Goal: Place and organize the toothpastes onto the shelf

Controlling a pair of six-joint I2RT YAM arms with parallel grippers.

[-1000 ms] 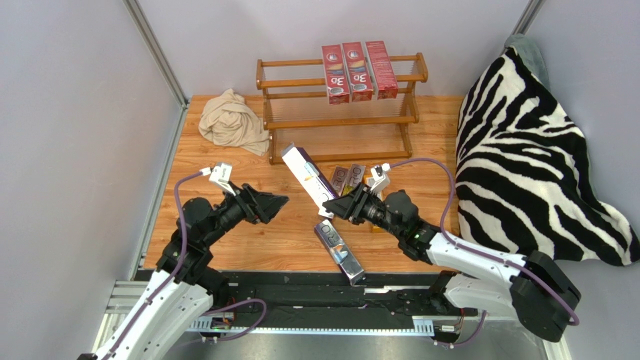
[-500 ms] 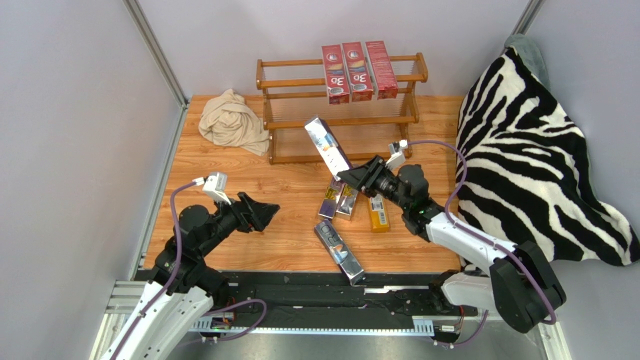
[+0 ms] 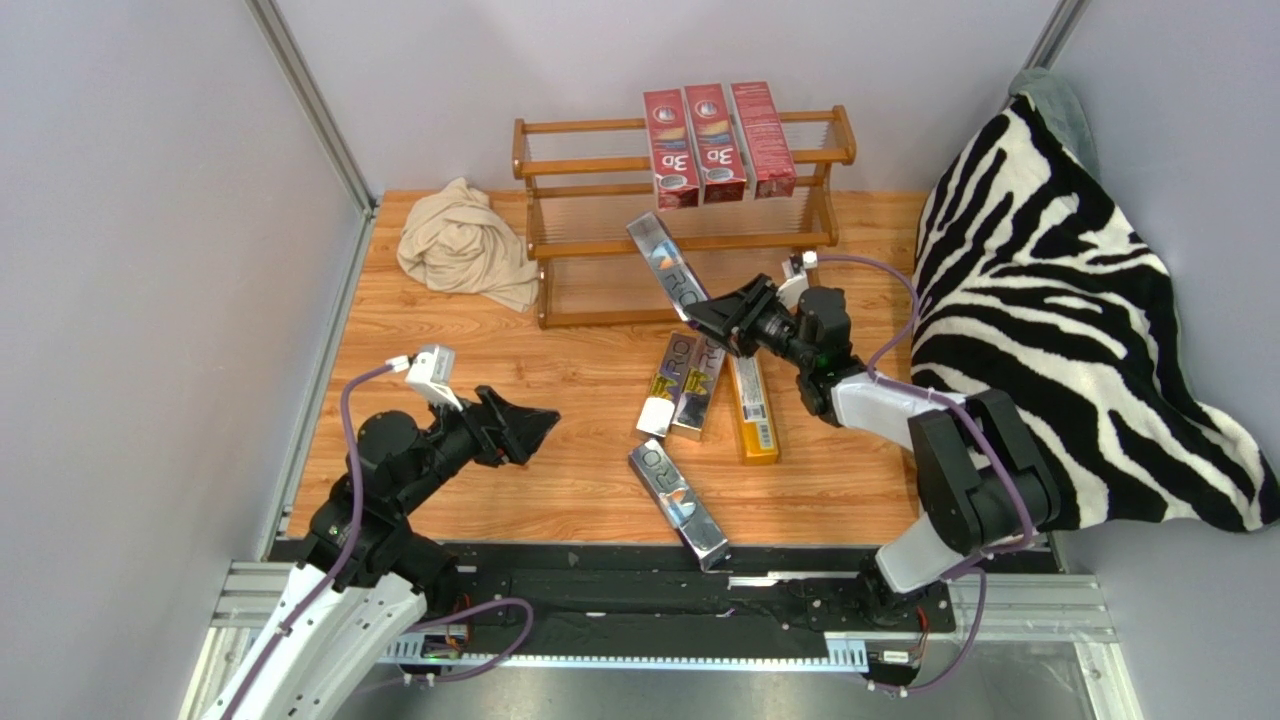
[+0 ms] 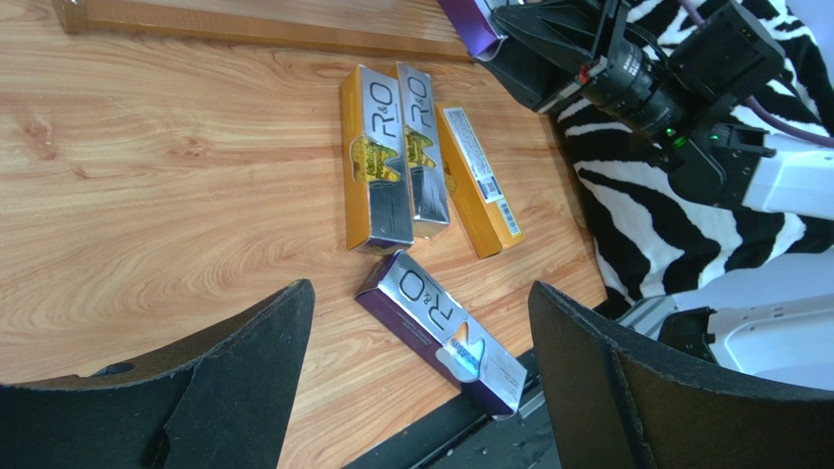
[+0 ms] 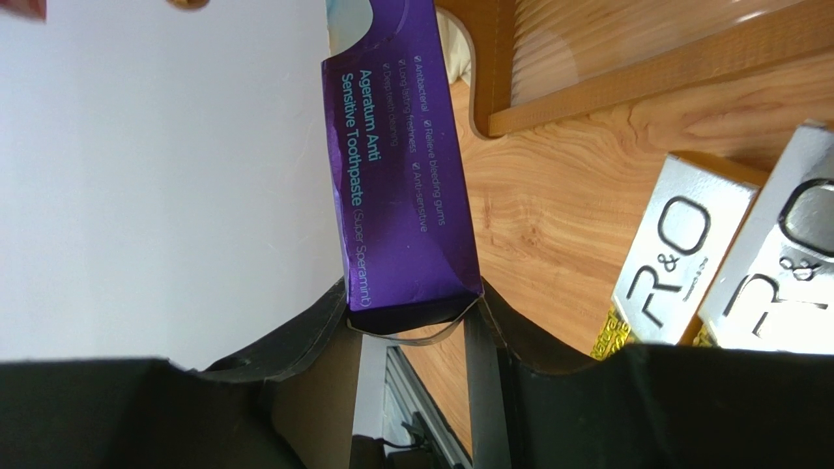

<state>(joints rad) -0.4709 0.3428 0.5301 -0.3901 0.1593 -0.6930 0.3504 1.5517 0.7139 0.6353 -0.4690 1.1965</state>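
The right gripper (image 3: 718, 318), clamped on 1 purple carton (image 3: 666, 266), has swung it level toward the shelf (image 3: 684, 240), ready for placing, while the left gripper (image 3: 534, 423) gapes wide, empty.

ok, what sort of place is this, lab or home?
Probably a lab robot cell: grey partition walls box in a wooden table, with the left arm and right arm mounted on a metal rail.

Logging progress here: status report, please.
Right gripper shut on purple carton, near shelf. Left gripper open, empty. Three red cartons shelved; four loose cartons on table. Nothing blocking.
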